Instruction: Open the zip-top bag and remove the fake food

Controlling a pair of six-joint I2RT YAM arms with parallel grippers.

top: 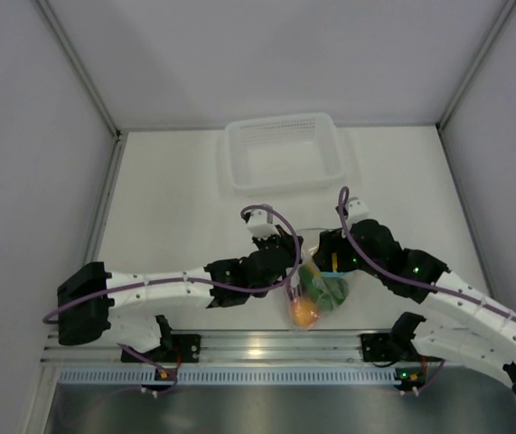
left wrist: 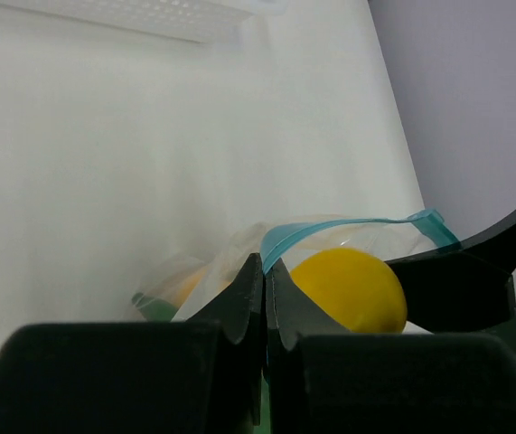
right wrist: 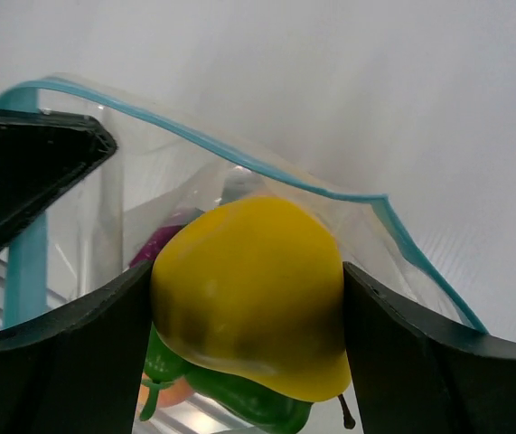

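Note:
The clear zip-top bag (top: 319,291) hangs between my two grippers near the table's front edge, its mouth pulled open. My left gripper (left wrist: 265,262) is shut on the bag's wall right at the light blue zip strip (left wrist: 330,226). My right gripper (right wrist: 248,307) reaches into the mouth and is shut on a yellow pepper (right wrist: 248,289), one finger pressed against each side. Below the pepper lie more fake food pieces: a green pepper (right wrist: 239,398), a purple piece (right wrist: 158,242) and an orange fruit (top: 304,313) at the bag's bottom.
A white mesh basket (top: 285,149) stands at the back of the table, beyond both grippers. Grey walls close in the table on the left, right and back. The metal rail with the arm bases (top: 267,348) runs along the near edge.

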